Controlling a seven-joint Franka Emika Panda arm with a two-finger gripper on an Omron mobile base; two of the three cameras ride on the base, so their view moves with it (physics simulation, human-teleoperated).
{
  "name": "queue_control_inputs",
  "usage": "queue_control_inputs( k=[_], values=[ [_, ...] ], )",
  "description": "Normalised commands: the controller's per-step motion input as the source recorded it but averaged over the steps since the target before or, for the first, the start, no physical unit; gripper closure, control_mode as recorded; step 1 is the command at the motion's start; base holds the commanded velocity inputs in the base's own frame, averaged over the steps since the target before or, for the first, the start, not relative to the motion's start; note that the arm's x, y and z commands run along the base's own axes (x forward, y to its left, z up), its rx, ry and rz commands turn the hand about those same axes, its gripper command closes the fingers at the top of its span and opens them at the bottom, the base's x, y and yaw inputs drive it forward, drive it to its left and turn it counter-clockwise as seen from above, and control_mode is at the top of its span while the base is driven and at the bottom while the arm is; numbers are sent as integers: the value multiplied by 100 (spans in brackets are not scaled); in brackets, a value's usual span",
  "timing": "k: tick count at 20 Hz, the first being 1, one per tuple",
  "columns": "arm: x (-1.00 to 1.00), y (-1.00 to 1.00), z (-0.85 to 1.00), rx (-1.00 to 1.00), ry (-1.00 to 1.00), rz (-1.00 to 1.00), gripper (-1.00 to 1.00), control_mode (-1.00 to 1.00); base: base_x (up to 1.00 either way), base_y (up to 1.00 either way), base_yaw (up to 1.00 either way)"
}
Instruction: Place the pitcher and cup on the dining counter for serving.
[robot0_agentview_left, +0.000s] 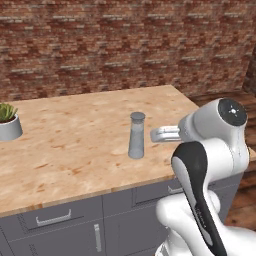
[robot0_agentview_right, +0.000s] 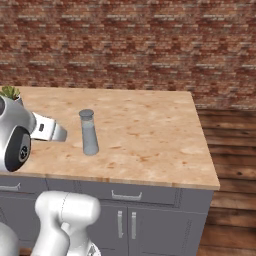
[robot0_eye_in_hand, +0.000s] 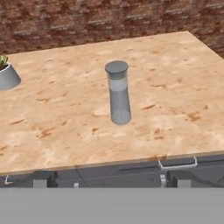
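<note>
Two small dark finger tips (robot0_eye_in_hand: 41, 178) stand at the near edge of the hand view, set wide apart with nothing between them; the gripper (robot0_eye_in_hand: 111, 180) is empty and spread to its full width. Directly beyond the fingers runs the front edge of the dining counter (robot0_eye_in_hand: 175, 87), one long slab of light wood-grain surface with pale orange flecks, carried on grey cabinet fronts. One curved metal drawer handle (robot0_eye_in_hand: 177, 165) shows just below the edge in the hand view; from the right base view, two drawer pulls and two upright door handles can be counted. One pitcher (robot0_eye_in_hand: 118, 92) stands upright on the counter, well clear of the fingers and back from the front edge: a tall, slim, translucent grey body that widens toward the base, closed with a darker grey round cap. It rests alone near the middle of the slab, touching nothing else. One white pot (robot0_eye_in_hand: 8, 76) with a green spiky plant sits far off toward the left end of the same surface, well apart from the pitcher. One wall of rough red-brown brick (robot0_eye_in_hand: 109, 19) rises behind the counter. To the right of the counter, dark wooden floor planks (robot0_agentview_right: 230, 165) show.
</note>
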Motion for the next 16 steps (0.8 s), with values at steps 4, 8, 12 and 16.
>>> queue_control_inputs(
  k=[4, 8, 12, 16],
  values=[
    [-5, 0, 0, 0, 0, 0, -100, 100, -35, 0, -1],
    [0, 0, 0, 0, 0, 0, -100, 100, -85, 0, -28],
    [0, 0, 0, 0, 0, 0, -100, 100, -77, -8, -60],
    [0, 0, 0, 0, 0, 0, -100, 100, -61, -4, -75]
  ],
)
